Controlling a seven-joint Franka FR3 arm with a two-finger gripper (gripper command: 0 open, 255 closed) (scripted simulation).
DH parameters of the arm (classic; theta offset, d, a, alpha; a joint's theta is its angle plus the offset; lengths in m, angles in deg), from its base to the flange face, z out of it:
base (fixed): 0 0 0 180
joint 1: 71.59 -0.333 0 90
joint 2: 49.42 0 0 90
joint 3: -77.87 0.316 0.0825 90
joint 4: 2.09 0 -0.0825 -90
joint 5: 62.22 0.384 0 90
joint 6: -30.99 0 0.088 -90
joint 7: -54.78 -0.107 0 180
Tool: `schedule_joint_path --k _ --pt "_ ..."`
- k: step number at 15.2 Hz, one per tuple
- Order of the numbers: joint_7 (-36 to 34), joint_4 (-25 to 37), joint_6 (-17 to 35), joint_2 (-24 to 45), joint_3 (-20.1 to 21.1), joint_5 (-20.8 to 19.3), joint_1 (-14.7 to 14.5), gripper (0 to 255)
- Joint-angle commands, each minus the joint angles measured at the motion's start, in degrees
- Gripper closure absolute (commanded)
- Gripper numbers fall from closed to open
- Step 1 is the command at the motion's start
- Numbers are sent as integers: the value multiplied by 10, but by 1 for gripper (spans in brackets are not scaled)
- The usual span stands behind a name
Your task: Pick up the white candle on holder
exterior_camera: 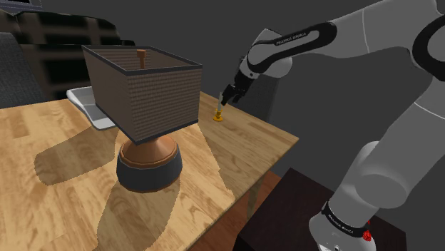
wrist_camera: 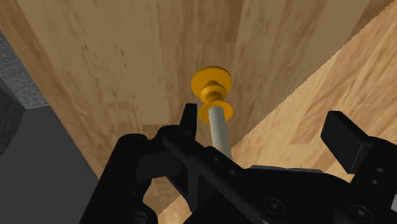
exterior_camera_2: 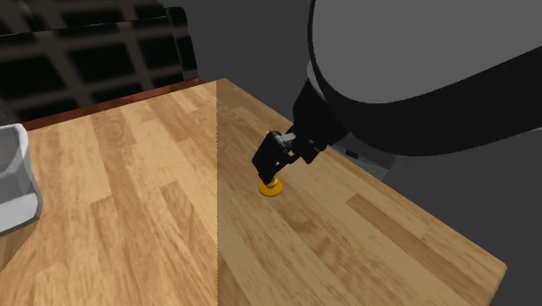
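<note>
My shoulder camera looks down over the table (exterior_camera: 57,135) from beside my stand (exterior_camera: 285,203). The second sits close above the candle (wrist_camera: 218,130), my wrist camera closer; all share it.

In the second exterior view the all-black two-finger hand (exterior_camera_2: 268,167) covers the pale grey candle from above, leaving the foot of its orange holder (exterior_camera_2: 271,187) in sight. In the shoulder view the candle (exterior_camera: 218,113) is too small to tell whether a finger touches it. In the wrist view its upper end runs behind the hand's body; the finger (wrist_camera: 188,118) just beside it may be touching, though I cannot tell. Well apart from the candle, a white tray (exterior_camera: 85,100) is partly hidden by the brown box-shaded lamp (exterior_camera: 150,89), and the second exterior view's left edge cuts it off.
</note>
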Motion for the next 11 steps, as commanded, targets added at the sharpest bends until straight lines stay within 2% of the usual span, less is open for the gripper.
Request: schedule_joint_path --k 1,4,11 --pt "26 25 25 40 -8 29 -2 0" --pt "68 73 52 102 -15 78 -1 0" --pt "97 57 92 129 -10 109 1 0"
